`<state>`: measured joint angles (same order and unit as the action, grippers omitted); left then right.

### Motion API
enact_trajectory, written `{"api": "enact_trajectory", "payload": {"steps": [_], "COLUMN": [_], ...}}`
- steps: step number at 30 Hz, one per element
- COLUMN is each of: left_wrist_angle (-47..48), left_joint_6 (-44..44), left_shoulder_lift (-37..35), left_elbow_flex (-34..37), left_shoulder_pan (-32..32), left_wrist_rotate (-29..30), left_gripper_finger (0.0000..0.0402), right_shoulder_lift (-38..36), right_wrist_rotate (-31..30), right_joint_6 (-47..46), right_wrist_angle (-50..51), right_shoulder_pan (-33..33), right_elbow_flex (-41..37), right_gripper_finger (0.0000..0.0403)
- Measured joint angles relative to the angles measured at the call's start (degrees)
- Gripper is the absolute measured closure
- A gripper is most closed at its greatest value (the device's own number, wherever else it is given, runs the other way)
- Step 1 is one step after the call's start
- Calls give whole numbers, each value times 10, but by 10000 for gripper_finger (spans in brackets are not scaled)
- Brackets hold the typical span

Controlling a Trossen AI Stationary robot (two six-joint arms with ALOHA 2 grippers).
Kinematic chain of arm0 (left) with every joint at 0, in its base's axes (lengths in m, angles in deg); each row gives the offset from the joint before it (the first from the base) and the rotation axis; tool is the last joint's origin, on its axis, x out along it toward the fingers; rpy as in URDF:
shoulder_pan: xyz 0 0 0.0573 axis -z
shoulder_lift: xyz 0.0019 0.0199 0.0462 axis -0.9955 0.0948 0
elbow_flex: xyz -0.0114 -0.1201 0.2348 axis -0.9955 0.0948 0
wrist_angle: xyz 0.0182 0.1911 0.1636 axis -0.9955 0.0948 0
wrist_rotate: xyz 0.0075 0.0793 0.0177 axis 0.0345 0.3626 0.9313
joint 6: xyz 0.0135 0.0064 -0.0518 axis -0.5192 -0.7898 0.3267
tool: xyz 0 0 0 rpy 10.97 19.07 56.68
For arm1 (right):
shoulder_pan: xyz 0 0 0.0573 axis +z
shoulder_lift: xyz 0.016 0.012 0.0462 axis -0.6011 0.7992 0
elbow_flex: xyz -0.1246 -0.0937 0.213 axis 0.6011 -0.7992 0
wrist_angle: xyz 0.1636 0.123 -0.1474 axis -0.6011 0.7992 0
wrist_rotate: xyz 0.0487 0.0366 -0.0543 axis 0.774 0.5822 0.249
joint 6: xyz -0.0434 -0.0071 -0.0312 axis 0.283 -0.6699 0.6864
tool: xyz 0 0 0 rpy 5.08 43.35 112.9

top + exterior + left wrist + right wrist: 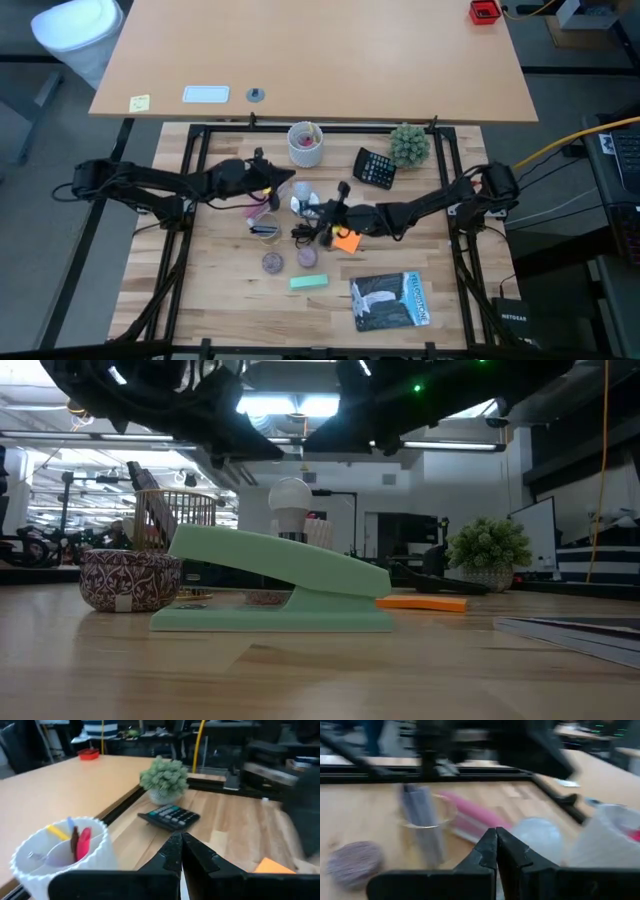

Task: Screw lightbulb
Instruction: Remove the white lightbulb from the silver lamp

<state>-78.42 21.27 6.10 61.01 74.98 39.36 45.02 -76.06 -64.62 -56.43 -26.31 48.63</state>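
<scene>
Nearest, at lower centre of the low view: green stapler (275,588), lying flat on the wooden table (320,680). At lower right of that frame: edge of a booklet (590,632), flat on the table.

Just behind the stapler, at left: patterned bowl (128,578). At right of centre: orange notepad (420,602), flat.

Behind the stapler, at centre of the low view: lightbulb (291,502), upright, white globe up, lower end hidden by the stapler. In the high view, located at table centre, between the two gripper ends.

Left gripper (180,840): fingertips pressed together, nothing visible between the tips. In the high view, reaching in from the left to just left of the lightbulb; contact not discernible.

Right gripper (496,834): fingertips likewise closed to a point, nothing between them. In the high view, reaching in from the right to just below and right of the lightbulb. In the right wrist view, blurred white globe close beyond the tips.

Farther back, in the upper half of the high view: white cup (306,144) with pens at centre, calculator (375,168) to its right, small potted plant (409,145) farther right.
</scene>
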Motion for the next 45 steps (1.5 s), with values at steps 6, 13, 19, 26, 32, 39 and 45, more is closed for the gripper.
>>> {"api": "enact_trajectory", "payload": {"steps": [6, 13, 19, 26, 32, 39, 45], "left_wrist_angle": [1, -1, 0, 28, 39, 47, 57], "left_joint_6": [34, 55, 55, 76, 91, 103, 96], "left_shoulder_lift": [27, 69, 71, 68, 68, 59, 48], "left_elbow_flex": [0, 0, 0, -1, -1, 0, 3], "left_shoulder_pan": [-16, -7, 8, 23, 34, 36, 38], "left_wrist_rotate": [0, -1, 0, 15, 17, -3, -36], "left_gripper_finger": [400, 400, 400, 400, 400, 400, 400], "right_shoulder_lift": [37, 69, 69, 68, 68, 68, 71], "right_wrist_rotate": [13, 2, -28, -24, -27, -59, -69], "right_joint_6": [0, -2, -45, -60, -60, -59, -61], "right_wrist_angle": [-26, -55, -39, -29, -26, -19, -7], "right_shoulder_pan": [10, -9, -35, -58, -67, -74, -85], "right_elbow_flex": [0, 0, 0, 0, 0, -1, -1], "right_gripper_finger": [396, 396, 396, 396, 396, 396, 396]}}
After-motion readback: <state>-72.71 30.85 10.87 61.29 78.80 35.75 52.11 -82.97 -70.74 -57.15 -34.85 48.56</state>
